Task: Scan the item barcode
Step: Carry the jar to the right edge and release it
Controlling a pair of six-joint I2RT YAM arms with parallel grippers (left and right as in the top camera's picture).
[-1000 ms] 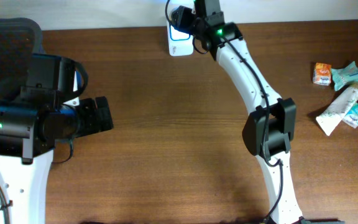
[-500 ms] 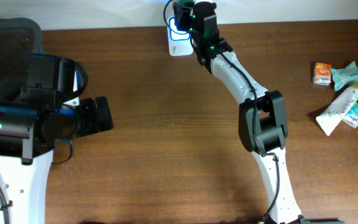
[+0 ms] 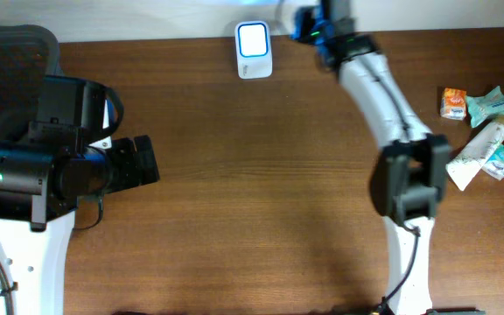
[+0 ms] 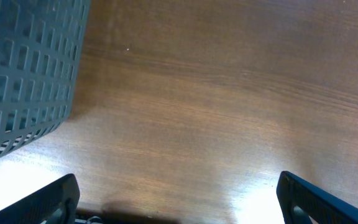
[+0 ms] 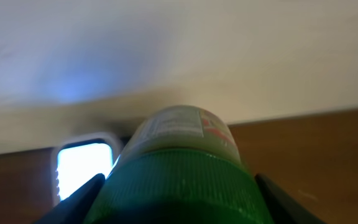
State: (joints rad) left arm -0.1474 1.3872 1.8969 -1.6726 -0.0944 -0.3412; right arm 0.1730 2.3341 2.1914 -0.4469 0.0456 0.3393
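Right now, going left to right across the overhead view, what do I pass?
Mesh basket → left claw, open → lit scanner → right claw gripping the green-capped bottle → pile of small packs.

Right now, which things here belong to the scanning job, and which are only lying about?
For the job:
bottle, held in the right tool
scanner, lit

Lying about:
carton, tube and packets at the right edge
basket
left tool, open and empty
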